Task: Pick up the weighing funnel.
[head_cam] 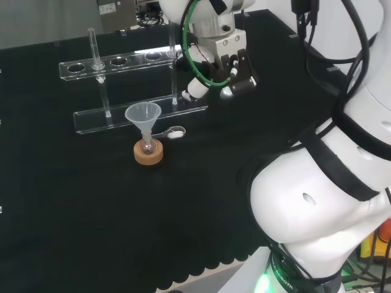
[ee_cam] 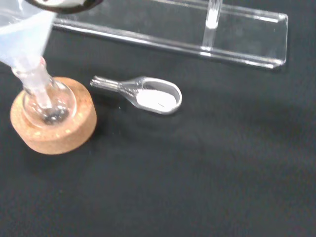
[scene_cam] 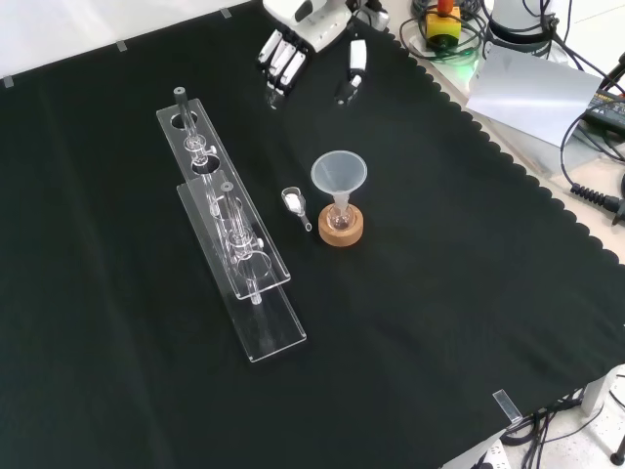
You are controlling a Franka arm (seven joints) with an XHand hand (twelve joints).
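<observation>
Hand [scene_cam: 312, 27]: at the front view's 12 o'clock edge, above the black cloth [scene_cam: 439, 322]; fingers [scene_cam: 283, 57] straight and spread from the thumb, holding nothing.

Weighing funnel [scene_cam: 295, 203]: flat on the cloth at 6 o'clock from the hand and well apart from it (white patch in its scoop). Its stem points towards the cork ring [scene_cam: 341, 234].

Funnel [scene_cam: 339, 173]: at 3 o'clock of the weighing funnel, just beside it. Upright, stem in a small flask [scene_cam: 341, 217] on that ring.

Clear test-tube rack [scene_cam: 230, 256]: at 9 o'clock of the weighing funnel.
</observation>
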